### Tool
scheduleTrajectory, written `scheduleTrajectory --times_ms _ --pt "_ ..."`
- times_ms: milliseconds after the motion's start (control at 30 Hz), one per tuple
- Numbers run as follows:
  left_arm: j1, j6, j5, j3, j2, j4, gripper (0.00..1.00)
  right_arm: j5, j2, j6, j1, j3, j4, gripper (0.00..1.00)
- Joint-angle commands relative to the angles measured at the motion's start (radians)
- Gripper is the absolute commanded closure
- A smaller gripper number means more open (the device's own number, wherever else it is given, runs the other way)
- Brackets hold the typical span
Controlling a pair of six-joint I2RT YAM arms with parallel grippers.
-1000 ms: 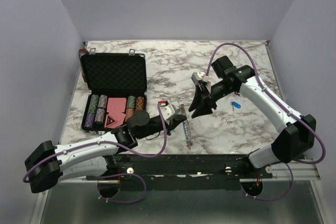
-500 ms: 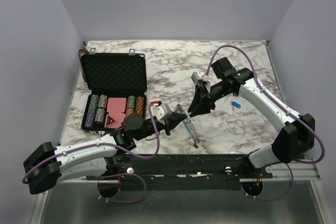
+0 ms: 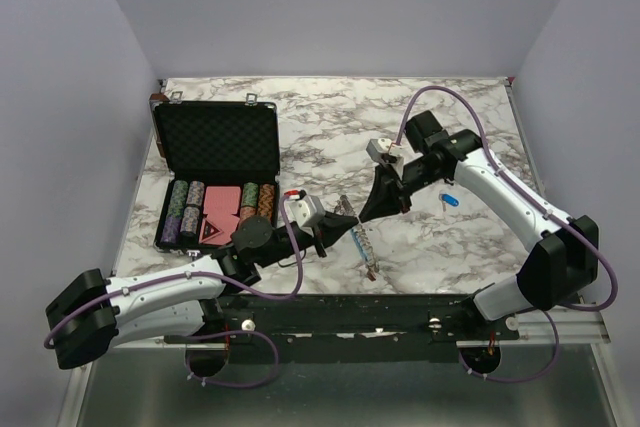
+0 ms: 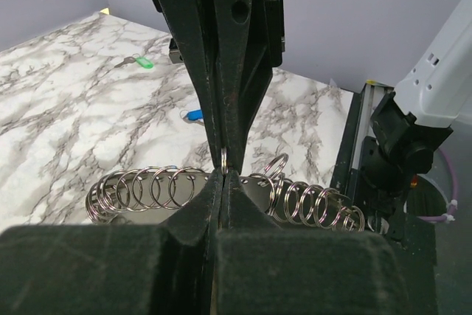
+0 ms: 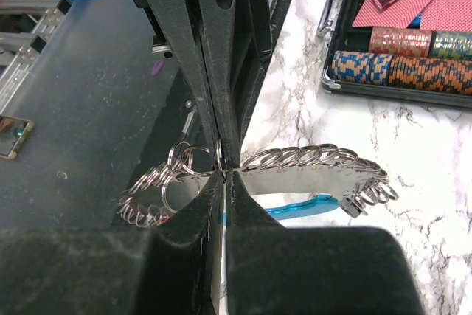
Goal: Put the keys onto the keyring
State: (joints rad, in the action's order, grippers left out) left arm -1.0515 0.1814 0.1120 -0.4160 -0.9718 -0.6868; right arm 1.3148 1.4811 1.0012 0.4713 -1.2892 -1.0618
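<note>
The keyring point(image 5: 295, 171), a silver strip lined with split rings with a light-blue section, is held up above the table; left tool point(image 4: 221, 180) and right tool point(image 5: 225, 180) meet tip to tip, both pinched narrow on it; the blue key point(image 3: 448, 199) lies farther right.
</note>
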Motion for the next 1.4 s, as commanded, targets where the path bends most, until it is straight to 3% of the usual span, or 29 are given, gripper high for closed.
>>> scheduleTrajectory --times_ms 0,200,333,400,467,833,1133,1367 --pt "-0.005 0.018 -0.02 -0.001 -0.005 -0.071 1.0 0.057 0.015 0.05 0.001 -0.032 -0.056 0.97" --pt "-0.004 0.026 -0.031 -0.007 0.002 -0.019 1.0 -0.023 0.004 -0.022 0.003 -0.053 -0.043 0.99" --pt "-0.001 0.009 -0.029 -0.029 0.042 0.136 0.57 -0.225 0.014 -0.047 0.021 -0.117 -0.081 0.99" --pt "0.002 -0.008 -0.018 -0.033 0.064 0.19 0.45 -0.329 0.039 -0.027 0.036 -0.169 -0.15 0.99" --pt "0.005 -0.035 -0.014 -0.041 0.077 0.242 0.41 -0.414 0.06 -0.013 0.05 -0.22 -0.214 0.99" --pt "0.047 -0.141 0.008 -0.113 0.035 0.273 0.39 -0.652 0.008 -0.013 0.141 -0.246 -0.195 0.99" --pt "0.048 -0.177 0.101 -0.096 -0.062 0.098 0.44 -0.623 0.005 -0.021 0.161 -0.265 -0.194 0.99" --pt "0.048 -0.233 0.113 -0.122 -0.111 0.07 0.5 -0.594 0.005 -0.019 0.165 -0.254 -0.193 0.99"
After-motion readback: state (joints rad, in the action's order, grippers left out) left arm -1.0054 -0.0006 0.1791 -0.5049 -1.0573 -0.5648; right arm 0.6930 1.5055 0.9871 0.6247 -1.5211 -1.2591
